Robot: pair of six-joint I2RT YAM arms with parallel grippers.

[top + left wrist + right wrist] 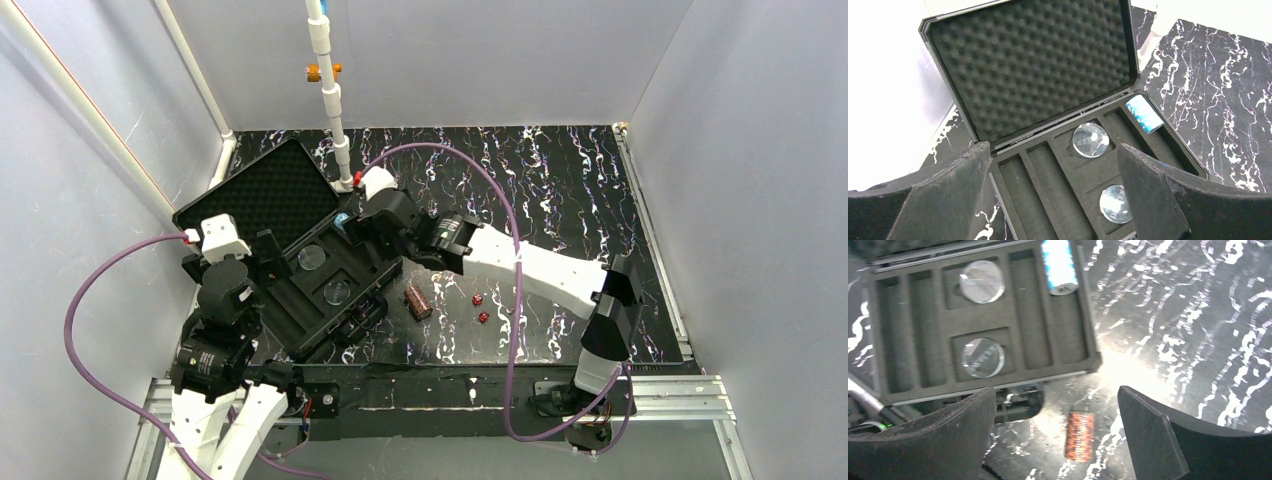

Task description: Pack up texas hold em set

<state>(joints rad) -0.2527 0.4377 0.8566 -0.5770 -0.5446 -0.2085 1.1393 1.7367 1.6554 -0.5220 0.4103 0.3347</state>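
Note:
The black hard case lies open at the left, its foam-lined lid tilted back. Two clear round discs sit in the middle foam pockets. A blue-white chip stack lies in the far end of the rightmost slot, also in the right wrist view. A brown chip stack lies on the table just right of the case, below my right gripper, which is open and empty. Two red dice lie further right. My left gripper is open and empty above the case's near-left slots.
A white vertical pipe stands just behind the case's far corner. Grey walls close in the left, back and right. The black marbled table stretches right of the case. A metal rail runs along the near edge.

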